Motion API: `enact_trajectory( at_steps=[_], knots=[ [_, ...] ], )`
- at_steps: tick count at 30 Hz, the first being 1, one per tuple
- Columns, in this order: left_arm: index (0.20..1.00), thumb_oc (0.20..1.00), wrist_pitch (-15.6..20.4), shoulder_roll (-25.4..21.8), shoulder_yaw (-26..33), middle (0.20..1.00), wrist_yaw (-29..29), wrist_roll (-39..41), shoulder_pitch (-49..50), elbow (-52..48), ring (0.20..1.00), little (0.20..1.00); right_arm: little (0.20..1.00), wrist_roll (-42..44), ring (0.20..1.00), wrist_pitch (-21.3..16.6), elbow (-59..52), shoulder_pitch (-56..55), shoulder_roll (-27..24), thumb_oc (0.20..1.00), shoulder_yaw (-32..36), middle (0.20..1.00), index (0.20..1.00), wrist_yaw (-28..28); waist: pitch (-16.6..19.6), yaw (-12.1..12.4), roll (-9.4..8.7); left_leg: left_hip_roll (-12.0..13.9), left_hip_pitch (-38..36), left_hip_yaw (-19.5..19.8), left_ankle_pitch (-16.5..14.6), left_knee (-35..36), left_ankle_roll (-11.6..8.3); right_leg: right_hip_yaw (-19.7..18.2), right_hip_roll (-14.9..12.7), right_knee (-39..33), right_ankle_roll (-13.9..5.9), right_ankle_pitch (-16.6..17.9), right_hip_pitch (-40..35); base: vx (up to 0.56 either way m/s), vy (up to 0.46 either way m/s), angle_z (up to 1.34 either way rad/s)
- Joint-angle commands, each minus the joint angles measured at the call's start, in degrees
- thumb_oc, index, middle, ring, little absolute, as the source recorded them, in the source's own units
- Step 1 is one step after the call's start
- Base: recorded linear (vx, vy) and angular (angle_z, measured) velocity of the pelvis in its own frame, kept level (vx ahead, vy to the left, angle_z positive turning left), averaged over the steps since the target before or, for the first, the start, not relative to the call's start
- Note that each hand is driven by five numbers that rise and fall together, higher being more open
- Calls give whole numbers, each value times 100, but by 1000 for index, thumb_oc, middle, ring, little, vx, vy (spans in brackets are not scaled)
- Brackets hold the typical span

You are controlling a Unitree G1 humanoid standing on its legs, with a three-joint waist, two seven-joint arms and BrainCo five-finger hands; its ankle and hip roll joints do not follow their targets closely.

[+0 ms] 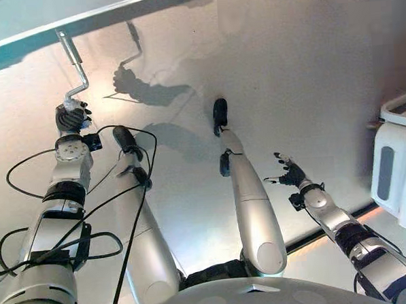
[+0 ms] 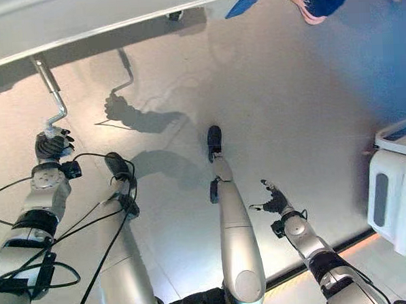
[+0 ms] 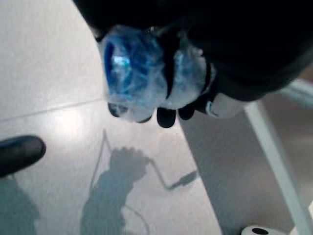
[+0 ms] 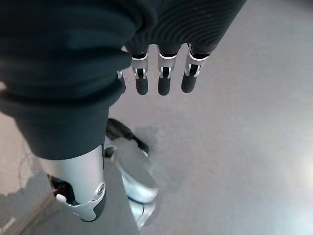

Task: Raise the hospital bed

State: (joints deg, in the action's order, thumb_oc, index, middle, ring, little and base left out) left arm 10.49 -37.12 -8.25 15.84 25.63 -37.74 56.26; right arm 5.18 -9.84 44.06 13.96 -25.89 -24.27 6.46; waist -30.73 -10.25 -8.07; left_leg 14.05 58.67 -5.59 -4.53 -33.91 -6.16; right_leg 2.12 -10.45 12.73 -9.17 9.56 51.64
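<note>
The hospital bed's frame (image 1: 80, 21) runs along the far edge of the eye views. A bent metal crank (image 1: 76, 63) hangs down from it to a handle wrapped in clear plastic over blue (image 3: 142, 73). My left hand (image 1: 72, 118) is shut on that handle, its dark fingertips curled round the wrap in the left wrist view. My right hand (image 1: 290, 171) hangs low on the right, away from the bed, with fingers (image 4: 161, 81) straight and holding nothing.
A white cart or bin (image 1: 397, 162) stands at the right edge. A person's shoe (image 2: 311, 0) shows at the far right by the bed. Smooth grey floor (image 1: 288, 86) lies between.
</note>
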Motion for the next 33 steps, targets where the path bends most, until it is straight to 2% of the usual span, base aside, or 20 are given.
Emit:
enact_trajectory(
  at_steps=[1, 3, 4, 5, 11, 12, 17, 24, 25, 33],
  knots=[
    [200, 200, -75, -516, -17, 200, 130, -136, 111, 379, 200, 200, 1000, 229, 1000, -79, -32, -267, -41, 1000, -86, 1000, 1000, 42, 94, 37, -514, -157, 200, -153, -466, -719, 20, -464, -480, -54, -583, 97, -42, 0, 0, -11],
    [200, 200, -75, -516, -17, 200, 130, -136, 111, 379, 200, 200, 1000, 229, 1000, -79, -32, -267, -41, 1000, -86, 1000, 1000, 42, 94, 37, -514, -157, 200, -153, -466, -719, 20, -464, -480, -54, -583, 97, -42, 66, 51, -5],
    [200, 200, -244, -430, -353, 200, 213, -587, -253, 552, 200, 200, 1000, 352, 1000, -129, -263, -206, 47, 1000, -311, 1000, 1000, 10, 94, -57, -642, -148, 381, -202, -692, -1035, 63, -512, -513, -167, -583, 123, 25, 157, 114, -3],
    [200, 200, -279, -377, -531, 200, 244, -732, -389, 506, 200, 200, 1000, 396, 1000, -137, -337, -188, 76, 1000, -338, 1000, 1000, 10, 94, -50, -663, -106, 465, -218, -738, -1130, 61, -526, -498, -156, -583, 128, 118, 157, 114, -13],
    [200, 200, -294, -310, -605, 200, 245, -773, -429, 446, 200, 200, 1000, 413, 1000, -134, -363, -170, 92, 1000, -360, 1000, 1000, 15, 94, -55, -671, -125, 468, -229, -761, -1128, 75, -543, -499, -141, -583, 118, 164, 13, 8, -3],
    [200, 200, -273, -92, -862, 200, 320, -885, -394, -110, 200, 200, 1000, 357, 1000, -94, -403, -125, 91, 1000, -431, 1000, 1000, 38, 94, -95, -658, -138, 415, -311, -726, -1074, 103, -675, -487, 65, -583, 55, 409, 19, 3, -4],
    [200, 200, -281, 34, -920, 200, 325, -877, -270, -400, 200, 200, 1000, 244, 1000, -39, -342, -66, 75, 1000, -439, 1000, 1000, 87, 94, -132, -638, -161, 241, -364, -592, -814, 80, -689, -469, 94, -583, 35, 423, -12, -42, -5],
    [200, 200, -331, 46, -904, 200, 280, -918, -265, -383, 200, 200, 1000, 181, 1000, -11, -256, 9, 35, 1000, -430, 1000, 1000, 112, 94, -157, -624, -181, 86, -366, -354, -451, 27, -630, -446, 11, -583, 73, 347, -24, -76, -3],
    [200, 200, -322, 63, -903, 200, 272, -910, -261, -378, 200, 200, 1000, 148, 1000, -4, -265, 27, 22, 1000, -409, 1000, 1000, 108, 94, -167, -602, -165, 10, -359, -249, -280, 12, -595, -437, -6, -583, 96, 321, -32, -89, 3],
    [200, 200, -349, 172, -874, 200, 234, -935, -158, -348, 200, 200, 1000, 98, 1000, 7, -178, 3, -19, 1000, -330, 1000, 1000, 123, 94, -164, -511, -247, -237, -376, 27, 183, -22, -539, -428, -41, -583, 115, 196, -28, -68, 6]
  ],
)
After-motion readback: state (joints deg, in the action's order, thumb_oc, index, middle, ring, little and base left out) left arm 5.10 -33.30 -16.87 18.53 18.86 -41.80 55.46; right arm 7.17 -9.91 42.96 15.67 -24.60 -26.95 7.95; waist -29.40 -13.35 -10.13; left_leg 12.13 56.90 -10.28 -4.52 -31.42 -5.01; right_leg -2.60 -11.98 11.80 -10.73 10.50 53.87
